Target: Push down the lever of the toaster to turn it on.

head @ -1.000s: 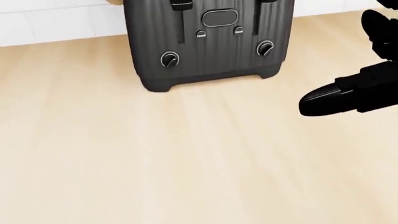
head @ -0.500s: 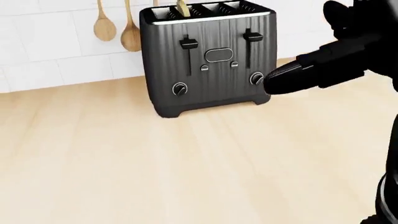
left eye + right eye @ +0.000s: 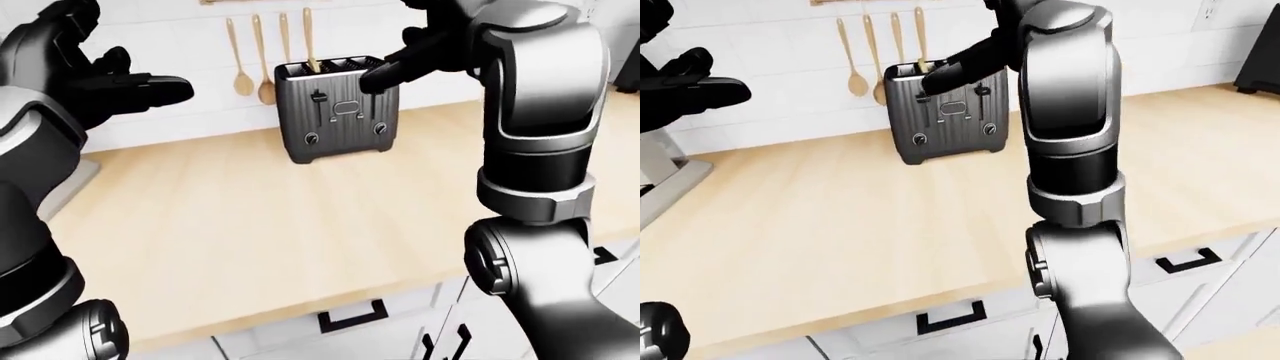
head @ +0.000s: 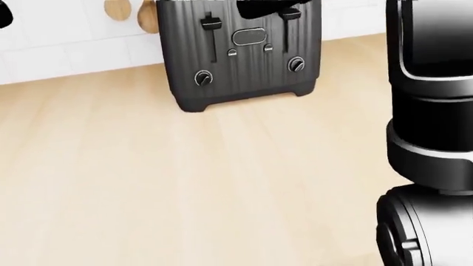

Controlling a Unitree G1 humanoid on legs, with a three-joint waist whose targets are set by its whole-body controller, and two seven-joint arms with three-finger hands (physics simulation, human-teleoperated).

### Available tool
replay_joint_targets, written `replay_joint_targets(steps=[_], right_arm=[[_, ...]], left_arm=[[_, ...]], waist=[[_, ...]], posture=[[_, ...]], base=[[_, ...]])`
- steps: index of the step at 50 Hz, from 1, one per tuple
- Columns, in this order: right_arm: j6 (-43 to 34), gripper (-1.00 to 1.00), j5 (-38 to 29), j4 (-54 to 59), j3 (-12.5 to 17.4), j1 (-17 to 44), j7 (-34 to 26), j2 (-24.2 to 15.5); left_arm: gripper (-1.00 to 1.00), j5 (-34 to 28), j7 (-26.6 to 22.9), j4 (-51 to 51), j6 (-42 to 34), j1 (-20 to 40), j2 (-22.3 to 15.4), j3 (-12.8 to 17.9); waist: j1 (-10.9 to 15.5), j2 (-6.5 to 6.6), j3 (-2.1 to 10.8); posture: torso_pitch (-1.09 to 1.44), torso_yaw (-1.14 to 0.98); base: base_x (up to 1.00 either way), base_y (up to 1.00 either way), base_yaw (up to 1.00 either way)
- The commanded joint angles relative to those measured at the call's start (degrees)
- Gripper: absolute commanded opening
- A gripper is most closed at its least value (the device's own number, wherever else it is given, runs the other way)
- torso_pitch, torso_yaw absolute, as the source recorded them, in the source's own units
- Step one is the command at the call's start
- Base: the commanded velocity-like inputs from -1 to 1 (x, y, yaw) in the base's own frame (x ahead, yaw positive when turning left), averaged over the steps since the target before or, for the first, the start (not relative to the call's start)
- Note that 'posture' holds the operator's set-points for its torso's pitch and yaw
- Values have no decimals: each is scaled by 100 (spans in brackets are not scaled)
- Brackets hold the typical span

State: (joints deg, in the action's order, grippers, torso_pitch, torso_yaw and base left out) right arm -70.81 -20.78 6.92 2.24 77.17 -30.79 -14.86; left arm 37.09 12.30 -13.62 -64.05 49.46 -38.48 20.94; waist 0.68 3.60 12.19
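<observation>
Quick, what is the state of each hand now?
Left hand: open, empty, raised away from the toaster.
Right hand: fingers extended at the toaster's top right, holding nothing.

A pale wooden worktop [image 3: 300, 217] runs under a white tiled wall [image 3: 180, 45], where wooden spoons [image 3: 240, 56] hang in a row. White drawers with black handles [image 3: 945, 319] sit below.

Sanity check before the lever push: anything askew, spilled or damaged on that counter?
Nothing stands out. The dark ribbed four-slot toaster stands upright on the pale wooden counter, both levers up. The end of a hanging wooden utensil shows over the slots. Wooden spoons hang straight on the wall. No spills show.
</observation>
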Motion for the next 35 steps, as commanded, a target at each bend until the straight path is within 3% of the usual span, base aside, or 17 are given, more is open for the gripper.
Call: replay_joint_targets(steps=[1, 10, 20, 35], right_arm=[[283, 100, 58, 35, 24, 311, 118, -26], [712, 100, 291, 934, 2, 778, 389, 149], [1029, 100, 484, 1284, -104, 778, 610, 491], [559, 100, 411, 572, -362, 487, 473, 845]], left_arm=[[100, -1, 12, -90, 146, 165, -87, 78], [100, 8, 24, -96, 169, 117, -58, 67], [100, 21, 35, -91, 159, 115, -47, 65], [100, 56, 62, -112, 149, 85, -52, 84]], waist=[[3, -1, 75], [-12, 23, 141], [-50, 35, 223], [-115, 60, 220]], posture=[[-40, 0], [-40, 0], [-40, 0], [-40, 0]], base=[[0, 0, 0], [0, 0, 0], [0, 0, 0], [0, 0, 0]])
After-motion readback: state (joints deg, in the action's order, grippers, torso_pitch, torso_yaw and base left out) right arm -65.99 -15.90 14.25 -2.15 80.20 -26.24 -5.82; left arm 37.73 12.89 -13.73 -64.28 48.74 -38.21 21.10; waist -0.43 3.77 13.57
